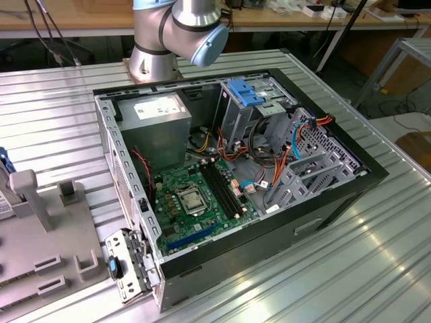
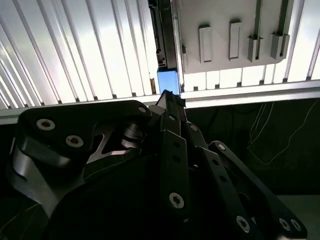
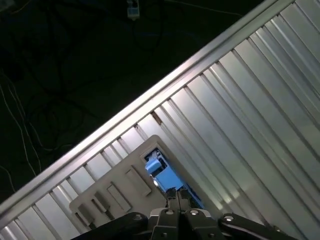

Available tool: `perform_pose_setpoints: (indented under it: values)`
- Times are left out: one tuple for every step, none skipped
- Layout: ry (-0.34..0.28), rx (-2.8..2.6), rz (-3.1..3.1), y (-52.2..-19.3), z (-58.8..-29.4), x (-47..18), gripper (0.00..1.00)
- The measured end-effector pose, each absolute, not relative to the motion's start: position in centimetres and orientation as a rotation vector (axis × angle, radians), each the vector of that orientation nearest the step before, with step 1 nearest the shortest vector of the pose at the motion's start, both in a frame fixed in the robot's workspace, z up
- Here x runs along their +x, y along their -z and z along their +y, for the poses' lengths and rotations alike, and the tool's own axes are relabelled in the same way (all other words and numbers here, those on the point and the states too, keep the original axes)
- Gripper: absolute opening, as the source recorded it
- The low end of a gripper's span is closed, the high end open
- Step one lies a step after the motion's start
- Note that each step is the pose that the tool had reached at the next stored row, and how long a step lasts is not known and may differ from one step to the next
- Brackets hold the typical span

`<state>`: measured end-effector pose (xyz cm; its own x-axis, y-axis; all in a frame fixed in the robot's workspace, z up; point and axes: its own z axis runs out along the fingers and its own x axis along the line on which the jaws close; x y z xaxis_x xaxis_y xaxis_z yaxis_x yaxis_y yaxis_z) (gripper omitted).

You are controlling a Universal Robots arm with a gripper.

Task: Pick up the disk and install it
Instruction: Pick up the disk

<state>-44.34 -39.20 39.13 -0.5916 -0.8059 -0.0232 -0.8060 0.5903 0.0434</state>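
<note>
Black metal fingers [image 2: 171, 114] of the robot's gripper [image 3: 177, 194] sit closed against each other, with just a thin dark line between them in the first wrist view. Their tips are right at the bright blue end of the disk [image 2: 167, 80], a flat dark grey hard drive with blue plastic side rails. Whether they pinch that blue plastic or only meet it cannot be told.

In the second wrist view the disk is seen edge-on, as a narrow dark strip ending in the blue piece. It runs along one side of a pale grey plastic holding fixture [image 2: 235, 30] with raised rectangular blocks. In the first wrist view the blue end lies at the edge of the same fixture. Fixture and disk rest on a ribbed silver metal worktop [image 2: 75, 55], close to its edge. Beyond that edge the floor is dark, with loose cables.

In the exterior view the grey fixture stands on the worktop at the exterior view's left, beside an open black desktop computer case [image 1: 323, 222]. Inside the case are a green motherboard [image 1: 195, 202], a grey power-supply box with a white label [image 1: 158, 124], a metal drive cage [image 1: 236, 128] topped by a blue plastic latch [image 1: 246, 94], and bundles of coloured wires [image 1: 262, 168]. The silver and pale blue base of the robot arm [image 1: 178, 30] rises behind the case.
</note>
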Motion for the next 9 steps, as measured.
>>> perform_pose_setpoints:
  values:
    - [-0.076, -1.457, 2.782, -39.14, -39.20, -44.34, 0.11]
    - [-0.075, -1.483, 2.770, -39.14, -39.20, -44.35, 0.11]
    - [-0.074, -1.510, 2.755, -39.13, -39.20, -44.34, 0.11]
    - [-0.073, -1.537, 2.742, -39.13, -39.20, -44.34, 0.11]
    - [-0.072, -1.569, 2.725, -39.13, -39.20, -44.34, 0.11]
    - [-0.070, -1.594, 2.711, -39.13, -39.20, -44.35, 0.11]
    - [-0.067, -1.635, 2.689, -39.13, -39.20, -44.35, 0.11]
    - [-0.066, -1.659, 2.676, -39.13, -39.20, -44.35, 0.11]
    - [-0.065, -1.674, 2.666, -39.13, -39.20, -44.35, 0.11]
